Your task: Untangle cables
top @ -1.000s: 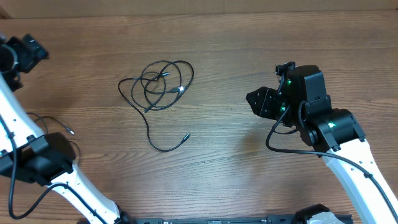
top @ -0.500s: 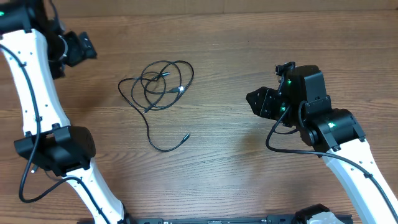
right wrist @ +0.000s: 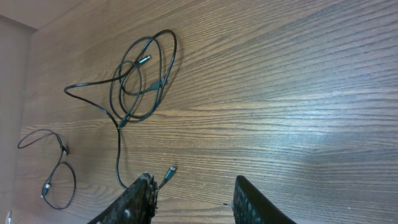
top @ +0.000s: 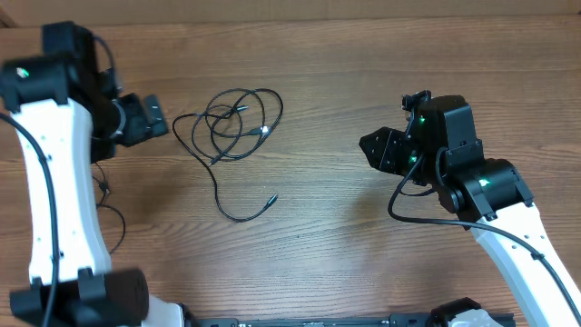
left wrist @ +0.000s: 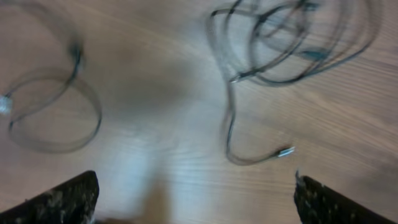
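Left fingers [top: 154, 119]: swung in from far left, beside tangle [top: 238, 120]; spread wide, empty. Right fingers [top: 376, 147]: unmoved, apart, empty. Grasp likely next.

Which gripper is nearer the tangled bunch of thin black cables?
Left. The left gripper is just left of the tangled black cable bunch; the right gripper is far to its right.

No text, label or number can be read anywhere — none.
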Action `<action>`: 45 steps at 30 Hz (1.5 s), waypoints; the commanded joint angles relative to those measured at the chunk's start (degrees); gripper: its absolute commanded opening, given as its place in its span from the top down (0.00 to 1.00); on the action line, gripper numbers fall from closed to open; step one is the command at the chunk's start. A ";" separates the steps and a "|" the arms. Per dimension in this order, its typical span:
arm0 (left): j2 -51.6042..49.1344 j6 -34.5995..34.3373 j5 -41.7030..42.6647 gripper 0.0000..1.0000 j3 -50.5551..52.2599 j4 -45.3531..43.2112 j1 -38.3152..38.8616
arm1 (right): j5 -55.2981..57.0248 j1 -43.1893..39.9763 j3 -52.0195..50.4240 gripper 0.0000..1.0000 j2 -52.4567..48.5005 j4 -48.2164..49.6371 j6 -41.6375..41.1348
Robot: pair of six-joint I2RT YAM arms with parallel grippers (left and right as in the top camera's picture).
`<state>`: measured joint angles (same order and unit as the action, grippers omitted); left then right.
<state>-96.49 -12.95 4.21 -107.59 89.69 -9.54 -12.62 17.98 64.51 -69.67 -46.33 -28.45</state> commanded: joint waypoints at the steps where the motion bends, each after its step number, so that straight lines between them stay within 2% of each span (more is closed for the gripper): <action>1: 4.63 1.40 0.11 0.00 6.49 -8.04 5.66 | 0.52 -0.28 1.09 0.61 0.04 0.13 0.44; 4: 4.72 -4.09 0.22 0.00 11.45 -18.21 11.08 | 0.52 -0.28 1.09 0.61 0.04 0.09 0.44; 9: 2.05 -6.29 0.04 0.00 17.92 -33.16 15.15 | 0.52 -0.28 1.09 0.61 0.04 -0.11 0.46; 11: 0.15 -6.45 0.07 0.00 19.21 -36.46 15.76 | 0.52 -0.26 1.09 0.61 0.04 -0.13 0.46; 12: -0.85 -7.76 0.09 0.05 19.37 -36.68 15.87 | 0.52 -0.28 1.09 0.61 0.04 -0.13 0.46; 15: -4.57 -22.10 2.21 0.07 19.37 -34.12 15.91 | 0.55 -0.28 1.09 0.61 0.04 -0.22 0.46; 21: -11.47 -48.06 3.98 0.02 19.37 -33.81 16.06 | 0.52 -0.28 1.09 0.61 0.04 -0.33 0.46; 23: -13.42 -50.99 3.78 0.02 19.37 -36.00 16.06 | 0.52 -0.28 1.09 0.61 0.04 -0.48 0.46; 26: -16.31 -51.01 2.27 0.04 19.37 -41.86 16.04 | 0.52 -0.28 1.09 0.61 0.04 -0.72 0.46; 27: -17.14 -50.97 1.42 0.07 19.37 -43.93 16.04 | 0.52 -0.28 1.09 0.61 0.04 -0.79 0.46; 30: -18.51 -50.93 -2.60 0.28 19.37 -49.68 15.85 | 0.52 -0.28 1.09 0.61 0.04 -1.20 0.46; 32: -18.47 -50.90 -4.90 0.34 19.32 -52.28 15.82 | 0.52 -0.28 1.09 0.61 0.04 -1.66 0.46; 34: -18.23 -50.73 -6.03 0.47 19.08 -53.94 15.82 | 0.52 -0.28 1.09 0.61 0.04 -2.10 0.46; 35: -17.97 -49.77 -7.26 0.61 18.51 -54.36 15.72 | 0.52 -0.28 1.09 0.61 0.04 -2.32 0.46; 36: -17.90 -49.07 -7.45 0.67 18.12 -54.34 15.61 | 0.52 -0.28 1.09 0.61 0.04 -2.32 0.46; 39: -17.81 -45.99 -7.41 0.96 16.37 -54.01 15.45 | 0.52 -0.28 1.09 0.61 0.04 -2.25 0.46; 45: -17.14 -41.09 -6.49 0.96 10.40 -51.43 15.67 | 0.55 -0.28 1.09 0.61 0.04 -2.25 0.46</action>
<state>-114.78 -58.24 -1.72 -92.49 37.56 6.24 -12.60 17.98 64.51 -69.67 -48.86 -28.49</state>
